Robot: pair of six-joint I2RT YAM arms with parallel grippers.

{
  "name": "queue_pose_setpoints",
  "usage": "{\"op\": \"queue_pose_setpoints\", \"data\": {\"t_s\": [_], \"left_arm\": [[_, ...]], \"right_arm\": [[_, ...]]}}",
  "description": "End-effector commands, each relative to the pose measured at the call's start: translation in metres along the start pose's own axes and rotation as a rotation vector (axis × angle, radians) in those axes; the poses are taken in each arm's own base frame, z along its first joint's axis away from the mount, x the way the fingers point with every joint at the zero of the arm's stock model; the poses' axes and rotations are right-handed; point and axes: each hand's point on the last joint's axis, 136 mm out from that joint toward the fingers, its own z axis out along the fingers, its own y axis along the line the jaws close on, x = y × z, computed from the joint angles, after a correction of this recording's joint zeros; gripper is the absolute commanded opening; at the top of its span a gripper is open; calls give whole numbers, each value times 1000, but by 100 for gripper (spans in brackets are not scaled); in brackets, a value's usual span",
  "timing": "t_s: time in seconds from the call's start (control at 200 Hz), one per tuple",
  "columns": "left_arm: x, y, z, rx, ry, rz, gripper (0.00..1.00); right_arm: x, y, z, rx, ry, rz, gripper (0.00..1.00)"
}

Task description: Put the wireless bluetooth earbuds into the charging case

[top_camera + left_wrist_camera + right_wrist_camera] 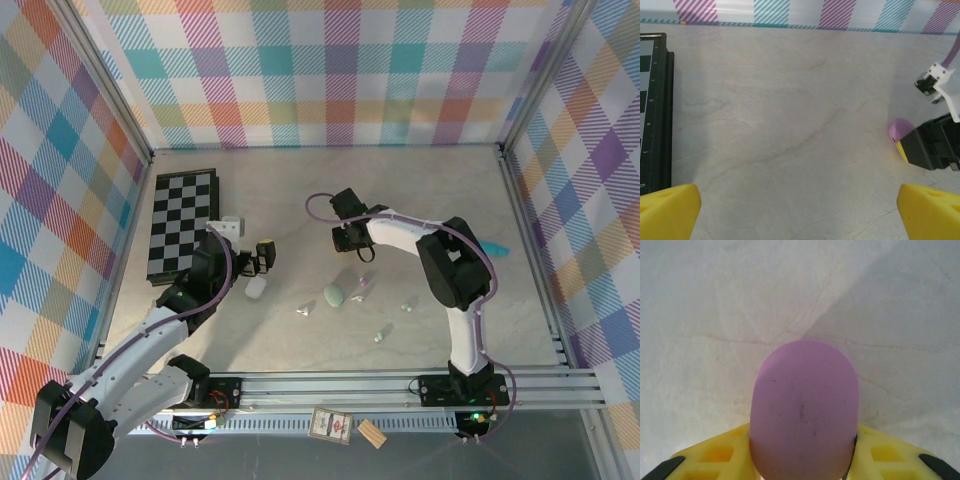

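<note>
Pinched the lilac charging case (804, 405) by its flanks in the right gripper (802, 460), with the left gripper (800, 212) spread wide above bare table (790, 125) beside the chessboard (655, 110). Noted the earbuds (381, 333) lying loose nearer the arm bases, apart from that case. Judged the rounded, glossy shell liable to squirt from the fingers under an off-centre squeeze, skidding into and scattering those tiny pieces.

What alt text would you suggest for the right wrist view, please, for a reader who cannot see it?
A smooth lilac pebble-shaped case sits between the two yellow fingers of the right gripper, which flank it closely at the bottom edge. Behind it stretches the pale, faintly veined table.
</note>
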Motion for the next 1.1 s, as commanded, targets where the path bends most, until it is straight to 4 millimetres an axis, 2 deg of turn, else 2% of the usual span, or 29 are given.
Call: {"op": "queue_pose_setpoints", "data": {"t_s": [0.0, 0.11, 0.19, 0.315, 0.54, 0.69, 0.745, 0.835, 0.94, 1.04, 1.095], "left_arm": [[-1, -10, 0, 53, 3, 23, 100], [-1, -26, 0, 136, 23, 68, 100], [1, -45, -2, 246, 33, 123, 100], [5, -74, -6, 423, 12, 203, 100], [8, -123, -30, 755, -84, 342, 100], [10, -146, -42, 929, -74, 350, 97], [12, -153, -43, 967, -50, 349, 96], [14, -159, -39, 983, -36, 352, 95], [13, -159, -31, 953, -47, 357, 95], [12, -156, -28, 923, -68, 365, 95], [12, -155, -26, 905, -72, 369, 95]], "right_arm": [[-18, 12, -36, -99, -125, -167, 38], [-7, 26, -61, -198, -160, -351, 37], [5, 34, -79, -265, -153, -448, 37], [19, 43, -107, -349, -138, -519, 34], [39, 67, -169, -571, -163, -605, 33], [53, 78, -204, -684, -175, -666, 32], [55, 79, -211, -699, -181, -682, 31], [51, 75, -210, -668, -185, -682, 32], [31, 59, -189, -539, -192, -596, 32], [2, 27, -158, -393, -182, -350, 30], [-7, 10, -141, -329, -174, -202, 30]]}}
